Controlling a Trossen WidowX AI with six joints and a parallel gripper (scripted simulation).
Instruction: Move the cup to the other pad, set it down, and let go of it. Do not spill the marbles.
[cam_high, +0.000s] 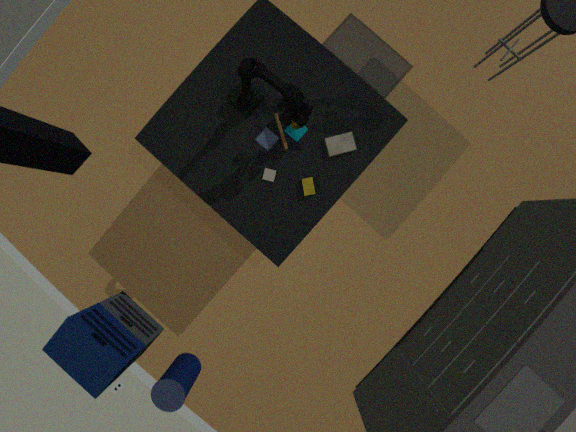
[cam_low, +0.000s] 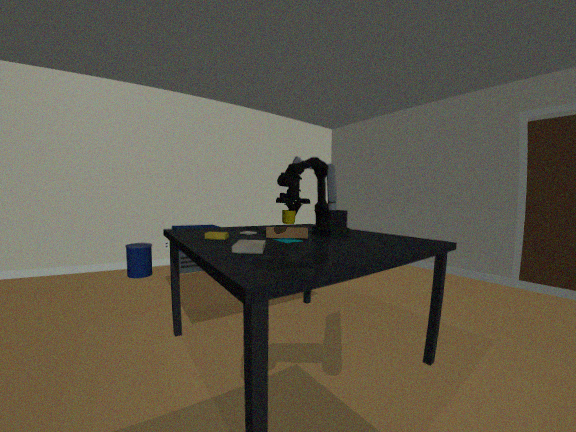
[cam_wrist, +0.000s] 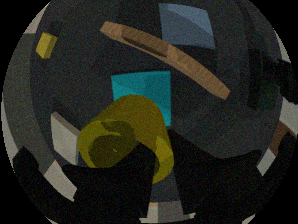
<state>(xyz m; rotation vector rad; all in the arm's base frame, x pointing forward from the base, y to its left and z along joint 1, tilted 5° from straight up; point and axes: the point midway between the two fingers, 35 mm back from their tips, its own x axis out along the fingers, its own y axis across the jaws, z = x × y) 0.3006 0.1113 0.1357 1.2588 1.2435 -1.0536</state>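
The yellow cup (cam_high: 294, 124) (cam_low: 288, 217) (cam_wrist: 137, 112) hangs roughly upright in the air. My gripper (cam_low: 294, 208) (cam_wrist: 161, 133) is shut on the cup at its wall. In the top view the arm hides the fingers. The cyan pad (cam_high: 298, 133) (cam_low: 289, 241) (cam_wrist: 156, 87) lies on the table below the cup, partly covered by it in the wrist view. The blue pad (cam_high: 267, 139) (cam_wrist: 186, 27) lies on the other side of the wooden bar. The cup's inside looks dark, with a small bright speck; the marbles cannot be made out clearly.
The wooden bar (cam_high: 281, 131) (cam_low: 298, 233) (cam_wrist: 192, 68) stands between the pads. A large pale block (cam_high: 340, 144) (cam_low: 249, 246) (cam_wrist: 65, 141), a yellow block (cam_high: 308, 186) (cam_low: 216, 235) (cam_wrist: 46, 46) and a small white piece (cam_high: 269, 175) (cam_low: 248, 233) also lie on the table.
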